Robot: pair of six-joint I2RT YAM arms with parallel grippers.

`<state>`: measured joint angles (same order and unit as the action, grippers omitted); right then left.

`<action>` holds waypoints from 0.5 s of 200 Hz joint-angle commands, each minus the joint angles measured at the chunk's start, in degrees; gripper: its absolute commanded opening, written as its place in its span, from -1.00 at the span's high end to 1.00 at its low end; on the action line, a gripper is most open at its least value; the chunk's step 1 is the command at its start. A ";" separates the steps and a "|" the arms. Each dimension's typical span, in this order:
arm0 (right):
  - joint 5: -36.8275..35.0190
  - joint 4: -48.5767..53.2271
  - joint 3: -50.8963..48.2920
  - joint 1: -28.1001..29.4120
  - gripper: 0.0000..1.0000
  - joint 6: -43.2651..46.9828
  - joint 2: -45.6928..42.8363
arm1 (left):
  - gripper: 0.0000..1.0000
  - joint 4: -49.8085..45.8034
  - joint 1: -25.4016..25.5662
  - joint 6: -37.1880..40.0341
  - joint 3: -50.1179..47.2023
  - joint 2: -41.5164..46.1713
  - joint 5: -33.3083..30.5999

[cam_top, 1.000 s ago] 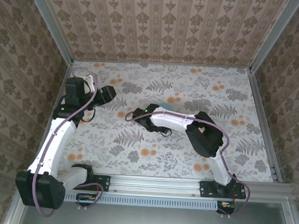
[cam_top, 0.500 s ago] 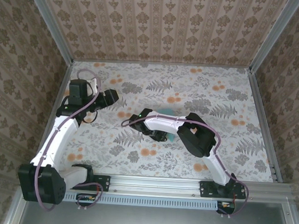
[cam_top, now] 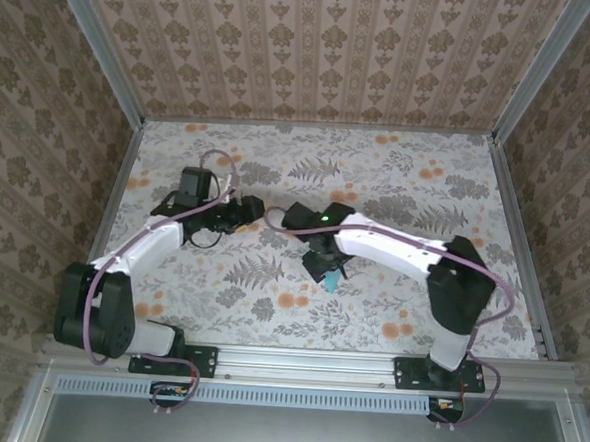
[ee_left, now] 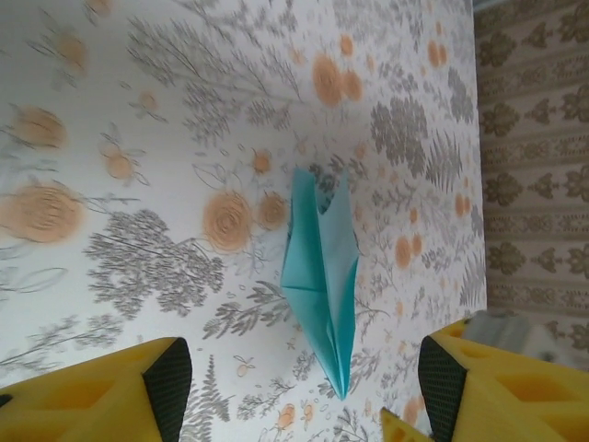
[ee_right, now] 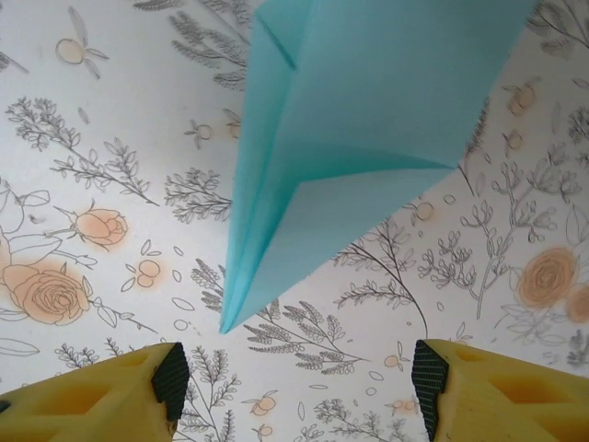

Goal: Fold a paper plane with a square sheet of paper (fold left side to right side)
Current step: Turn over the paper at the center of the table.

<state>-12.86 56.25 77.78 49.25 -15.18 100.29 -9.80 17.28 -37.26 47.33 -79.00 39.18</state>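
A: How does the plane (ee_left: 322, 285) look?
B: A slim light-blue dart with a centre crease, lying near the desk's (cam_top: 398, 167) middle.
A: And from above?
B: A blue sliver peeks from beneath the right tool (cam_top: 324, 266). The left wrist view shows it whole; the right cuts off its tail.
A: The tools?
B: The left tool (ee_left: 304, 382) and the right both gape wide, empty.

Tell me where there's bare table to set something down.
Bare: the far table strip along the back wall, the right side beyond the right arm, the near strip by the front rail. Crowded: mid-table, where left gripper and right gripper hover near the paper plane.
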 commanded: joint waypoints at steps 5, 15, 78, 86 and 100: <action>7.54 -14.15 -8.78 -4.61 -0.46 -4.28 -8.30 | -0.39 7.70 4.82 -3.68 0.13 -4.60 1.27; 9.75 -19.44 -12.68 -6.94 -0.52 -5.74 -11.61 | -0.38 9.29 6.63 -4.46 0.68 -6.83 1.01; 20.43 -38.58 -28.03 -19.31 -0.98 -9.34 -25.26 | -0.35 15.73 14.37 -5.79 6.29 -20.29 0.63; 21.94 -40.61 -29.77 -20.80 -0.99 -10.35 -26.53 | -0.33 16.25 14.85 -5.79 7.16 -21.98 0.72; 24.77 -44.50 -33.02 -23.01 -1.00 -12.26 -28.77 | -0.29 17.23 15.32 -5.82 8.54 -24.79 0.77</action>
<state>4.89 21.32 49.12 29.21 -23.57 75.18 3.57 31.83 -42.30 52.75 -100.29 39.29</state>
